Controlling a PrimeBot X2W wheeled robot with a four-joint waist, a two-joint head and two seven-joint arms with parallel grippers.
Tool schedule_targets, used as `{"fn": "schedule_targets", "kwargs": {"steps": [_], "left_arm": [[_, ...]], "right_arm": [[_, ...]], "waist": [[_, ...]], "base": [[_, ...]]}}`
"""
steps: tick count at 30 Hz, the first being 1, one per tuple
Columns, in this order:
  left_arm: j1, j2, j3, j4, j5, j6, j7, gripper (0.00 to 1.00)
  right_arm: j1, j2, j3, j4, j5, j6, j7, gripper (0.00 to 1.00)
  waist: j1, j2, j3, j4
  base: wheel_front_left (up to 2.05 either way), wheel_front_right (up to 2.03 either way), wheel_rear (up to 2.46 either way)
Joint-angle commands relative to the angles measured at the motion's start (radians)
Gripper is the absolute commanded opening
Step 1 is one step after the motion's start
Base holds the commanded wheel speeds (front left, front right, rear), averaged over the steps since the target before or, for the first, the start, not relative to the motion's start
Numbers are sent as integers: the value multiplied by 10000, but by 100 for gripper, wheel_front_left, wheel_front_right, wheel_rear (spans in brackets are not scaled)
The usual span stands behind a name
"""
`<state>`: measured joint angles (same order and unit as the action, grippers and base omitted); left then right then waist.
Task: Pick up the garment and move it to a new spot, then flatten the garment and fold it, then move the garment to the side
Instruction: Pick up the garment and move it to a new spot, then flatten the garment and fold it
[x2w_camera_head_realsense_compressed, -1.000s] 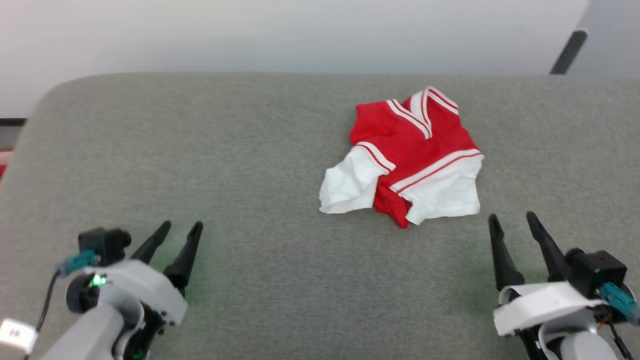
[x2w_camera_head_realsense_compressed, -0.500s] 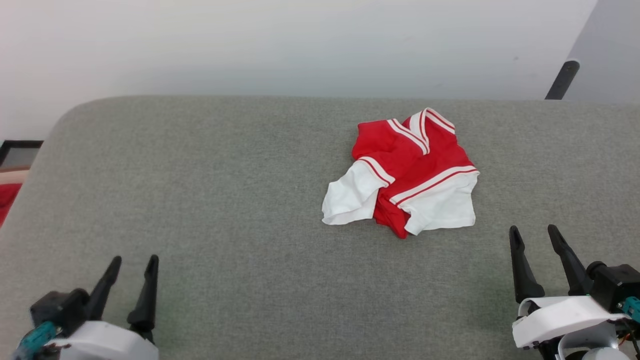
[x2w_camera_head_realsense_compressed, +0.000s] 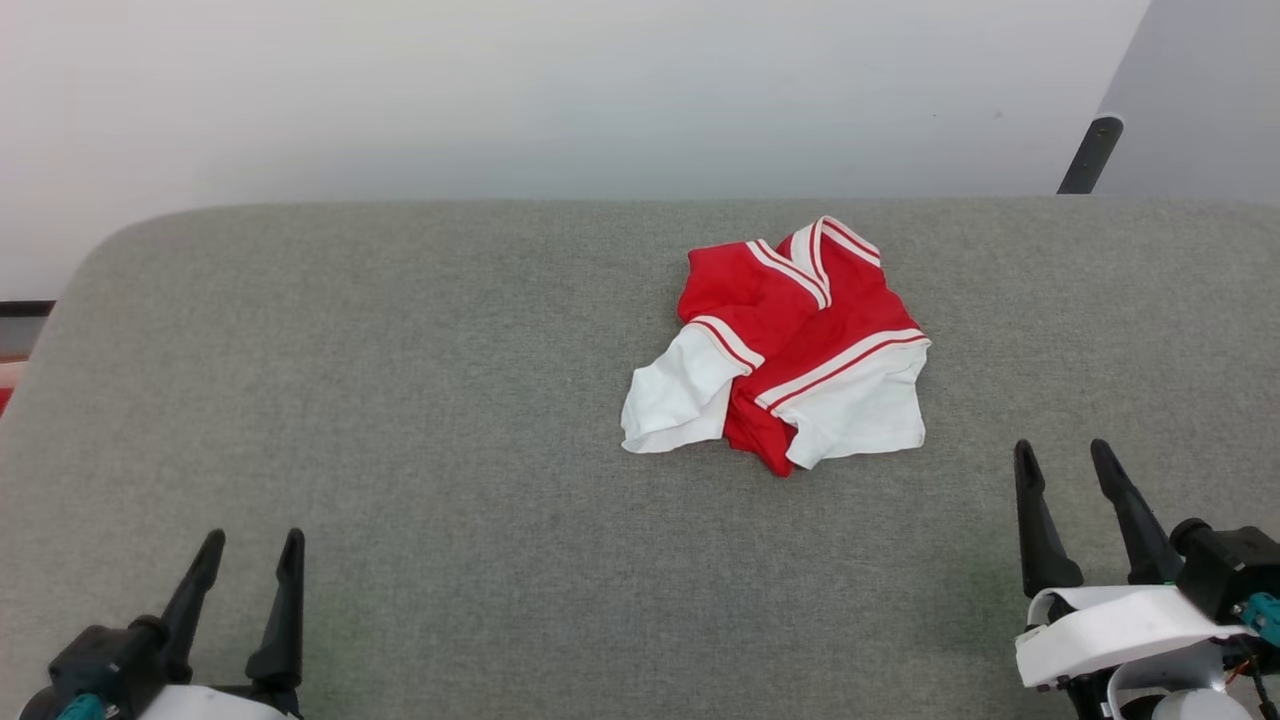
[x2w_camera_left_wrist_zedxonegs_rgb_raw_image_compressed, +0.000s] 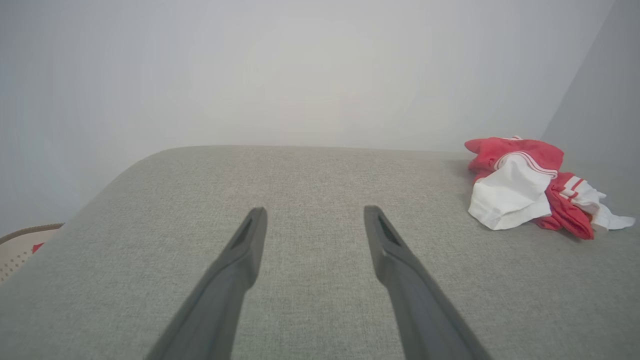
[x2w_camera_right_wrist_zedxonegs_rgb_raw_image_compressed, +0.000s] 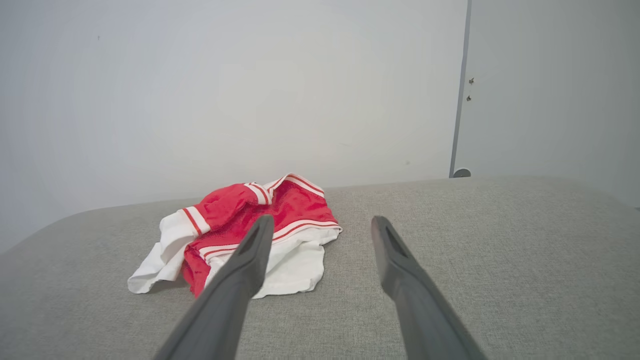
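Red-and-white garment (x2w_camera_head_realsense_compressed: 790, 340) crumpled on counter (x2w_camera_head_realsense_compressed: 400, 400), right of centre, toward far edge. Soft, limp handling expected; grasp advised at collar fold. Held empty, spread wide, at near edge: left end effector (x2w_camera_head_realsense_compressed: 254, 540), right end effector (x2w_camera_head_realsense_compressed: 1061, 448).

Soft red-and-white cloth garment (x2w_camera_head_realsense_compressed: 790, 340) crumpled on a matt, coarse-woven grey fabric surface (x2w_camera_head_realsense_compressed: 400, 420); smooth matt wall (x2w_camera_head_realsense_compressed: 500, 90) behind.

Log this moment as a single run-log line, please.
stage: before pickup | garment: crumpled on grey cushion, untouched | left gripper: open, empty | right gripper: open, empty, nearer the garment
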<state>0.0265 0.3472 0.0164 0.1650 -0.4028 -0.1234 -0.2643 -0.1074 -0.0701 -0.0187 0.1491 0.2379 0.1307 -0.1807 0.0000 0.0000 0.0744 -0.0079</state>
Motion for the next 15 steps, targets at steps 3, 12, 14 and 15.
{"fn": "schedule_targets", "kwargs": {"steps": [3,12,14,15], "left_arm": [[90,-114,103,114,159,-63,6,100],[13,-292,153,122,275,-86,6,100],[10,-306,119,93,263,-88,6,100],[17,-312,100,70,253,-84,6,100]], "right_arm": [[-48,55,52,115,66,1,-79,100],[-127,87,53,125,-24,1,-86,100],[-138,94,48,128,-36,1,-69,100],[-144,97,51,139,-41,1,-63,100]], "waist": [[0,0,-3,-28],[0,0,36,9],[0,0,44,20],[0,0,48,22]], "base": [[0,0,0],[0,0,0],[0,0,0],[0,0,0]]}}
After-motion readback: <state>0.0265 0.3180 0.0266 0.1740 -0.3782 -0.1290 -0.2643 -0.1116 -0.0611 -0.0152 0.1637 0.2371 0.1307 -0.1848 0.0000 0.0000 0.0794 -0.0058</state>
